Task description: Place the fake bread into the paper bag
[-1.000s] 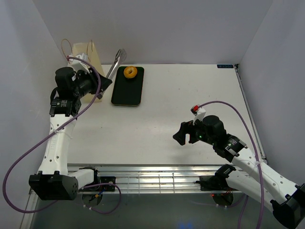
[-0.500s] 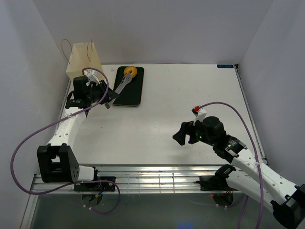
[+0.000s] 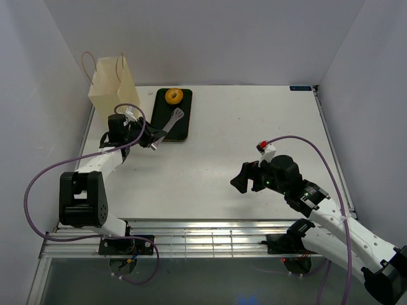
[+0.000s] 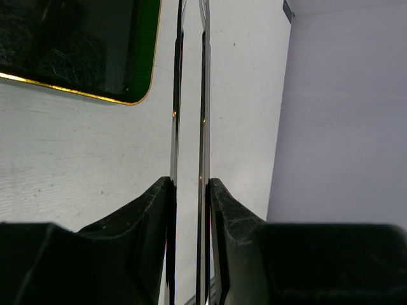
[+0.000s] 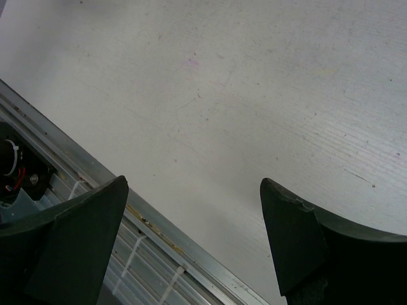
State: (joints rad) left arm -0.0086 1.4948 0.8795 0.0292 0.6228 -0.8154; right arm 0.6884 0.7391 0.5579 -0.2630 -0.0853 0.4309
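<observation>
The cream paper bag [image 3: 113,89] with thin loop handles stands upright at the back left. An orange-brown ring pastry [image 3: 173,96] lies at the far end of the black tray [image 3: 181,130]. No other pastry is in view. My left gripper [image 3: 149,136] is low, in front of the bag and left of the tray, shut on metal tongs [image 3: 169,122] whose tips lie over the tray, short of the ring. In the left wrist view the two thin tong arms [image 4: 203,95] run up between my fingers [image 4: 189,184]. My right gripper [image 3: 245,178] is open and empty over the table's front right.
The tray's corner with its gold edge shows in the left wrist view [image 4: 76,51]. The white back and side walls enclose the table. A metal rail [image 5: 127,229] runs along the table's front edge below my right gripper [image 5: 197,190].
My left arm has come down and forward from beside the bag's top to low over the table. The tongs' tips came down over the tray. The right arm has not moved.
</observation>
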